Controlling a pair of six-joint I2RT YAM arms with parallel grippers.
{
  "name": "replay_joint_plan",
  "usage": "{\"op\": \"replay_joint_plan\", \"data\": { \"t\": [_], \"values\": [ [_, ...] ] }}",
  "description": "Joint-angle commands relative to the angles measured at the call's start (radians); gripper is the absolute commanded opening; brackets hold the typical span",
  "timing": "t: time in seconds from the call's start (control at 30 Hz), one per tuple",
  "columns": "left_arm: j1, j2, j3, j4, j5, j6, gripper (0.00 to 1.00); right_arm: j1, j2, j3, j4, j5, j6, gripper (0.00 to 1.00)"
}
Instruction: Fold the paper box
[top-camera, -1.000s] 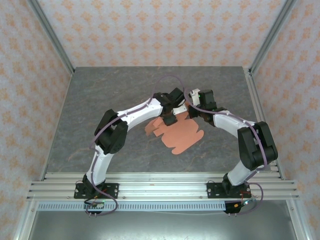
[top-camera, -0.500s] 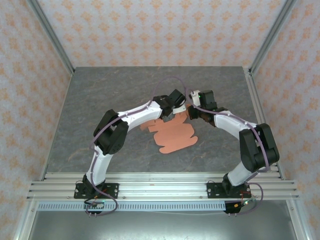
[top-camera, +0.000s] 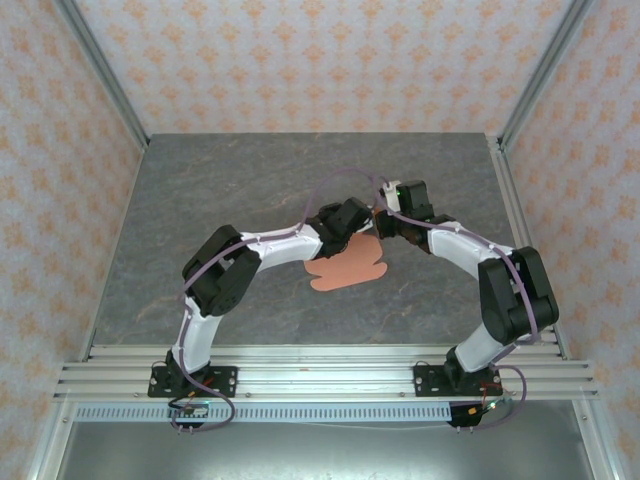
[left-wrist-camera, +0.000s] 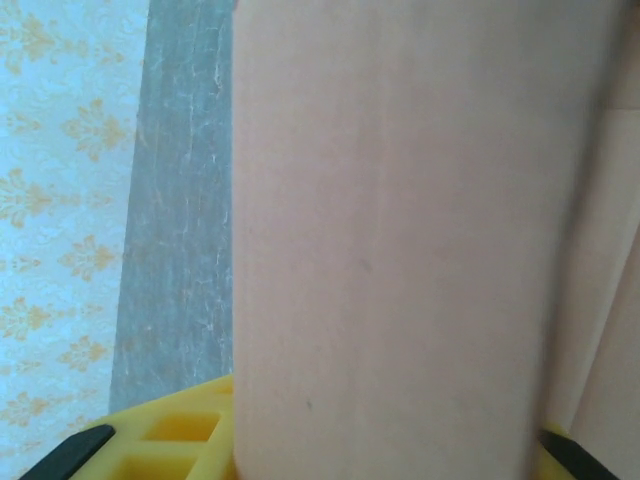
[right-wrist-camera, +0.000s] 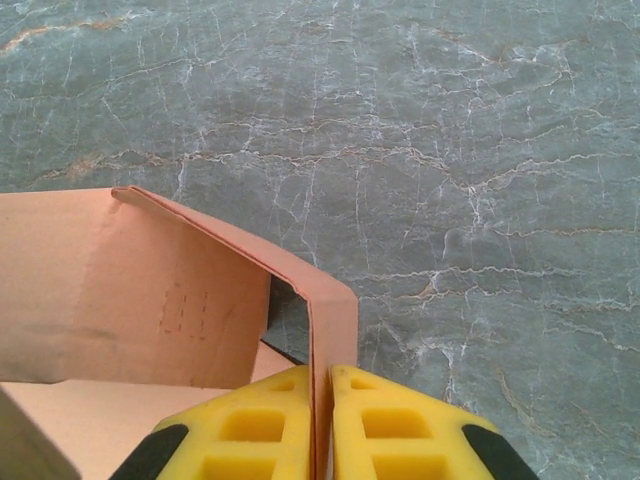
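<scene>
The salmon-orange paper box (top-camera: 349, 268) lies partly folded at mid-table, its far side lifted between both grippers. My left gripper (top-camera: 350, 230) reaches it from the left. In the left wrist view a broad cardboard panel (left-wrist-camera: 400, 220) spans the gap between the yellow fingers (left-wrist-camera: 160, 440), but the left gripper (left-wrist-camera: 385, 435) is not yet shut on it. My right gripper (top-camera: 382, 226) meets the box from the right. In the right wrist view the right gripper (right-wrist-camera: 322, 378) is shut on a thin upright panel (right-wrist-camera: 335, 320), with another folded wall (right-wrist-camera: 130, 290) to its left.
The grey marble table (top-camera: 200, 220) spreads out around the box. Aluminium rails (top-camera: 320, 375) run along the near edge, and patterned walls (top-camera: 320, 60) close in the back and sides.
The sheet lay flatter and wider a second ago; it now looks smaller, drawn up toward the grippers. My left gripper closed in on it and shifted slightly toward the far side.
</scene>
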Motion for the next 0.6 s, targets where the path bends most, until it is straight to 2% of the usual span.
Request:
{"op": "replay_joint_plan", "data": {
  "t": [0.0, 0.13, 0.3, 0.43, 0.57],
  "values": [
    [0.011, 0.059, -0.023, 0.047, -0.053, 0.040, 0.32, 0.000, -0.041, 0.012, -0.021, -0.016, 0.046, 0.15],
    [0.011, 0.074, -0.017, 0.057, -0.047, 0.058, 0.32, -0.031, -0.145, -0.020, -0.018, -0.093, 0.092, 0.23],
    [0.012, 0.078, -0.021, 0.071, -0.044, 0.078, 0.31, -0.144, -0.235, -0.039, -0.002, -0.115, 0.184, 0.25],
    [0.014, 0.070, -0.021, 0.078, -0.039, 0.083, 0.31, -0.206, -0.156, 0.043, -0.056, -0.172, 0.203, 0.25],
    [0.028, 0.049, -0.006, 0.045, 0.016, 0.070, 0.31, -0.216, -0.039, 0.144, -0.102, -0.248, 0.151, 0.28]
  ]
}}
